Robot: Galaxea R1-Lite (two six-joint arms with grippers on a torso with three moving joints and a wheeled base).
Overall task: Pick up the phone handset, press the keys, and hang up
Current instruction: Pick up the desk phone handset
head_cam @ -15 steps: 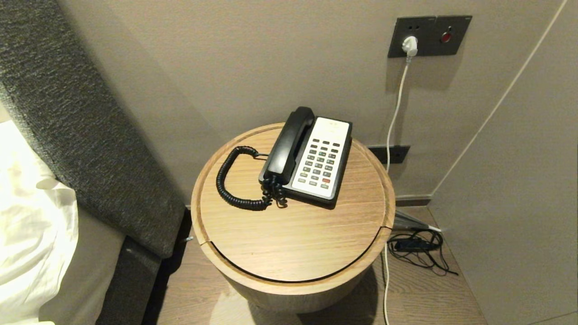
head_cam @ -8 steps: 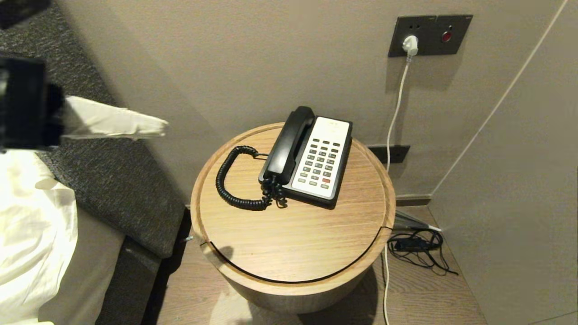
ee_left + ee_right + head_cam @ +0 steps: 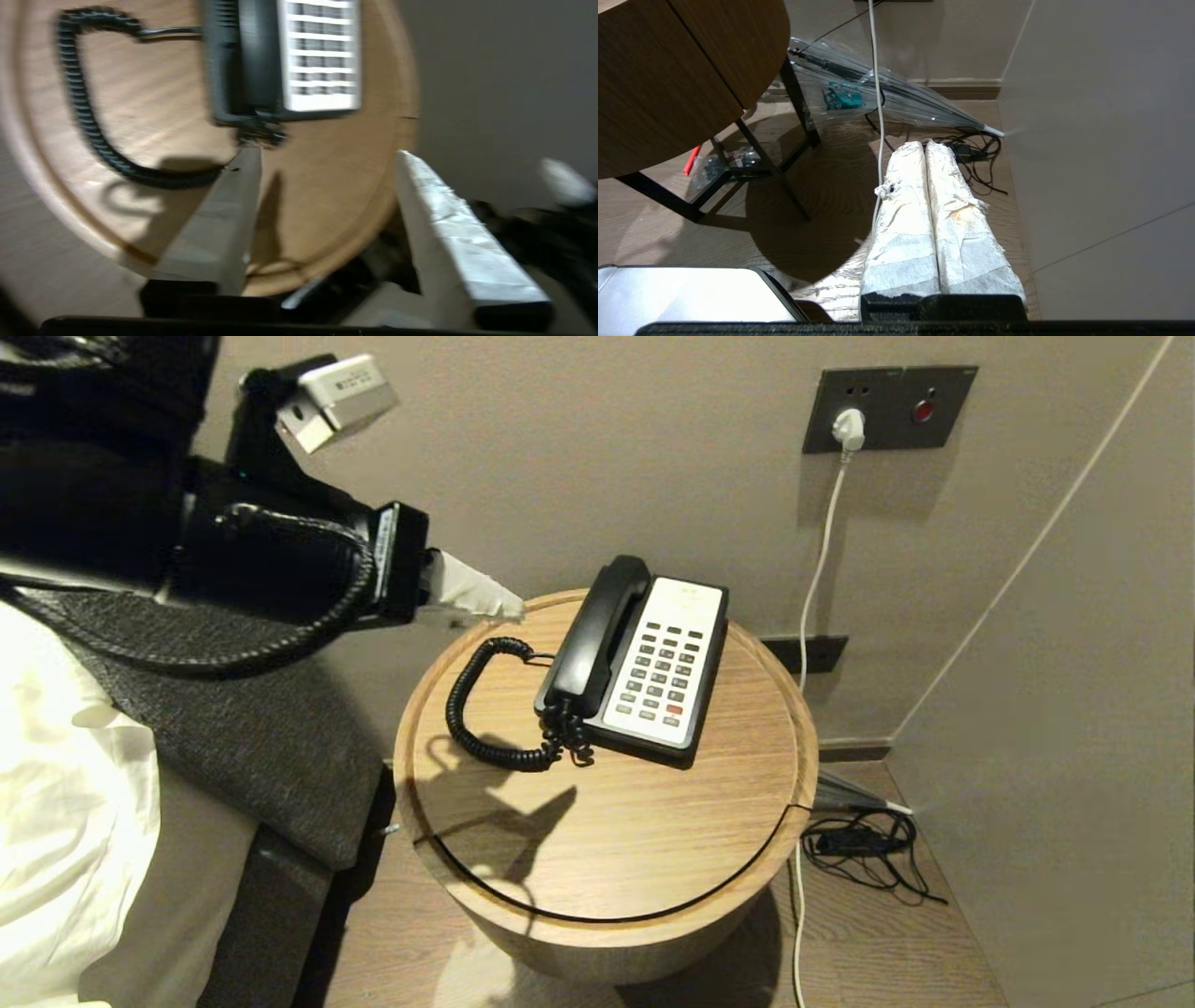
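— Where's your left hand (image 3: 485,600)?

— Your left hand hangs above the far-left rim of the round wooden counter (image 3: 597,840), fingers spread wide, nothing between them. It's apart from the phone.

— And the handset?

— The black handset (image 3: 597,630) lies in its cradle on the left side of the telephone base (image 3: 667,663), keypad (image 3: 661,677) to its right. The coiled cord (image 3: 476,709) loops out to the left.

— Your right hand?

— Your right hand (image 3: 924,149) hangs well above the floor, fingers pressed together, holding nothing.

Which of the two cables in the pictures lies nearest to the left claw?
The black coiled cord on the round table, just below the left claw. The white cable hangs from the wall socket, far right.
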